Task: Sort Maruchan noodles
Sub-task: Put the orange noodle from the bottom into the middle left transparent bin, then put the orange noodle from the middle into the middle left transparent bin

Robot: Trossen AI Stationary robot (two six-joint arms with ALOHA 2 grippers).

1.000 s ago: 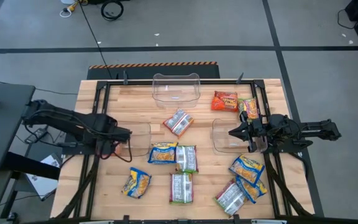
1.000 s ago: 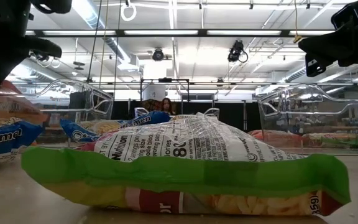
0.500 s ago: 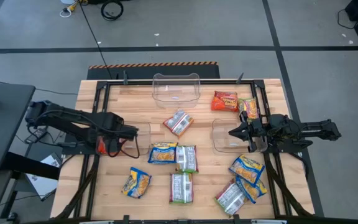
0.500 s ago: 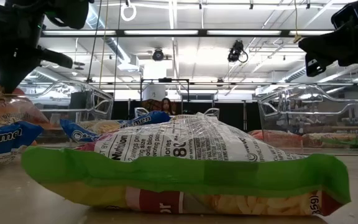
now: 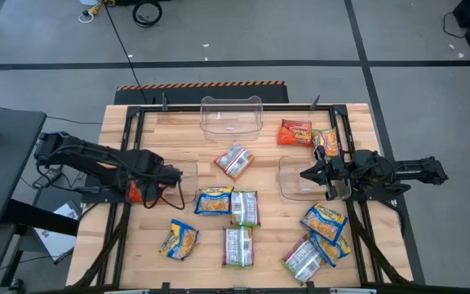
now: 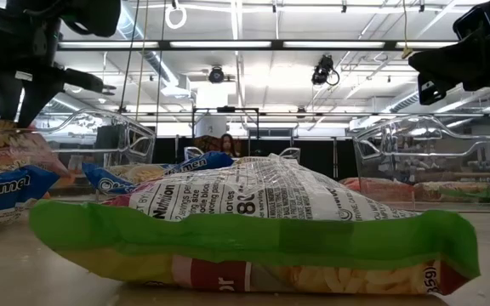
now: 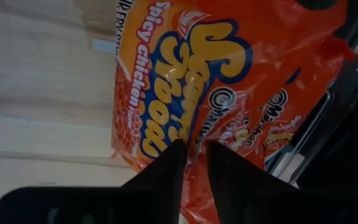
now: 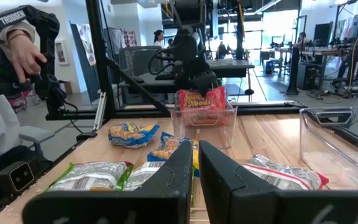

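My left gripper (image 5: 168, 174) is opening, its fingers (image 7: 166, 168) slightly apart; the orange-red noodle packet (image 7: 185, 93) is at their tips, inside a clear bin (image 5: 182, 181). My right gripper (image 5: 307, 174), pinched closed, waits over another bin (image 5: 288, 184).

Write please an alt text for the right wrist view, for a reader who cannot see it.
Across the table, the left claw is letting go of an orange-red noodle packet in a clear bin. Blue-and-yellow packets and silver-white packets lie on the wooden table; a person's hand shows at one edge.
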